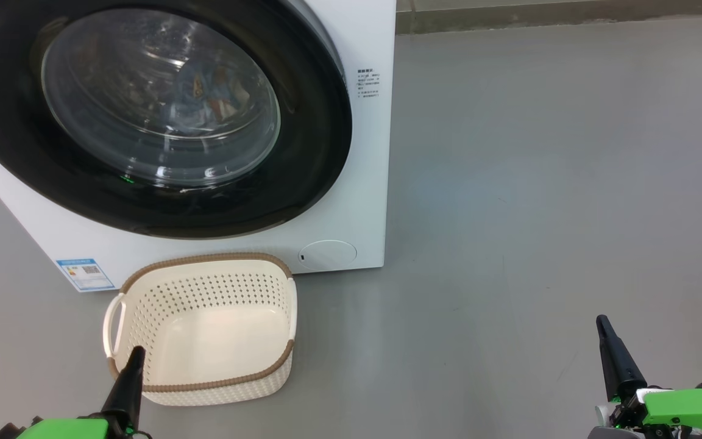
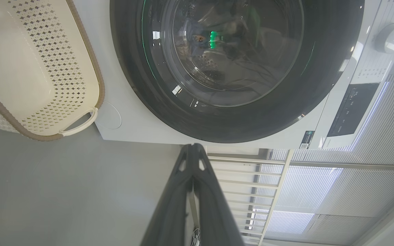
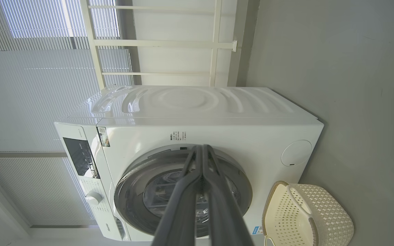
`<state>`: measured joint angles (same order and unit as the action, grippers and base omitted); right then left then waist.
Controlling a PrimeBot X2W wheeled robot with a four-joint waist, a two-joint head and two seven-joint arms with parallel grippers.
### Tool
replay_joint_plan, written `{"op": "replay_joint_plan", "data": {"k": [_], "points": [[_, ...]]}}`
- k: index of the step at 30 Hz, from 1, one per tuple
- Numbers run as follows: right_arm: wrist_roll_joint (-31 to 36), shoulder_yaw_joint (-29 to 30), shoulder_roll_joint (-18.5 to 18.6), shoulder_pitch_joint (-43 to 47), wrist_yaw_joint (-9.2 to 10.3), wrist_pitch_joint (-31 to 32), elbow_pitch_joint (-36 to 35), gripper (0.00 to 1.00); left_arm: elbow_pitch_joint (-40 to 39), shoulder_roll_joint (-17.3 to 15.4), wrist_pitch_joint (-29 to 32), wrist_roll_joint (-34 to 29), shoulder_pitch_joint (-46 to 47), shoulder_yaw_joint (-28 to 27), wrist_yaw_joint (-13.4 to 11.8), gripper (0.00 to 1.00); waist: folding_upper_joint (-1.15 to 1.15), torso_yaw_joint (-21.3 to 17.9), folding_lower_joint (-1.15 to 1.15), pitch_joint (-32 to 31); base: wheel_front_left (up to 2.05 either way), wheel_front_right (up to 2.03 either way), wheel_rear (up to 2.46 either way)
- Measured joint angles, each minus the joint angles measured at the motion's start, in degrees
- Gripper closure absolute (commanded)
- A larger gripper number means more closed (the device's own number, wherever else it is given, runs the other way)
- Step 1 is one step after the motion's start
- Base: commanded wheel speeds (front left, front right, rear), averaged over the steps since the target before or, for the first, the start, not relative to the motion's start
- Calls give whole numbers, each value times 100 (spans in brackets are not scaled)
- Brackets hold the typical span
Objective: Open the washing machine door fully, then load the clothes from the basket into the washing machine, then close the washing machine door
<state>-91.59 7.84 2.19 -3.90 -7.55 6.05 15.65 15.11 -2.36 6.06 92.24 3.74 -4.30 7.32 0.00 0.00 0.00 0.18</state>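
Observation:
The white washing machine [image 1: 351,201] fills the upper left of the head view, its round black-rimmed door [image 1: 302,158] flat against the front. Through the glass bowl I see blue patterned clothes [image 1: 208,94] inside the drum. The cream basket [image 1: 202,326] with a brown rim stands on the floor just in front of the machine, with nothing in it. My left gripper [image 1: 136,353] is shut, its tip over the basket's near-left rim. My right gripper [image 1: 602,322] is shut, low at the far right, well away from both. The wrist views show each pair of fingers [image 2: 193,160] [image 3: 202,160] pressed together on nothing.
Bare grey floor [image 1: 540,183] stretches to the right of the machine up to a wall base [image 1: 570,12]. A blue label [image 1: 85,274] sits on the machine's lower left corner. White blinds [image 3: 29,85] and a window frame stand behind the machine.

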Motion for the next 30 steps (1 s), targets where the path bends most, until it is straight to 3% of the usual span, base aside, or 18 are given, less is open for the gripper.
{"op": "replay_joint_plan", "data": {"k": [30], "points": [[0,0,0,0,0,0,0,100,0,2,7,-8,1,-10,0,100,0,0,0,0,0,0,0]]}}
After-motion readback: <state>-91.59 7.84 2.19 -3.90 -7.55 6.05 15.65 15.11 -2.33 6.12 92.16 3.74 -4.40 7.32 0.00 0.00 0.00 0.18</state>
